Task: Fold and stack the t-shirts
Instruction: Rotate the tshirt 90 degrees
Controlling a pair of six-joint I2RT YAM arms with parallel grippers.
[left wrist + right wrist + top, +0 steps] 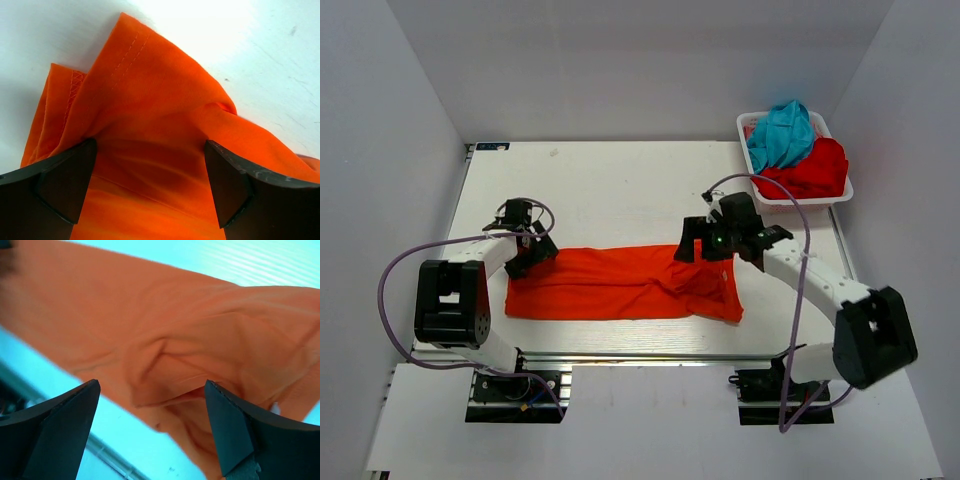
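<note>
An orange-red t-shirt point(620, 283) lies on the white table point(600, 190) as a long flat strip, rumpled at its right end. My left gripper point(527, 262) hangs over the strip's left end, open, its dark fingers point(65, 180) astride the hemmed fabric point(150, 115) without pinching it. My right gripper point(705, 252) is open just above the right end. Its fingers point(235, 425) stand wide over a loose fold of the shirt point(175, 330). A teal-blue t-shirt point(782, 135) and a deeper red t-shirt point(817, 168) sit bunched in the basket.
The small white plastic basket point(798, 198) stands at the table's back right corner. Grey walls enclose the table on three sides. A metal rail point(620, 355) runs along the near edge in front of the arm bases.
</note>
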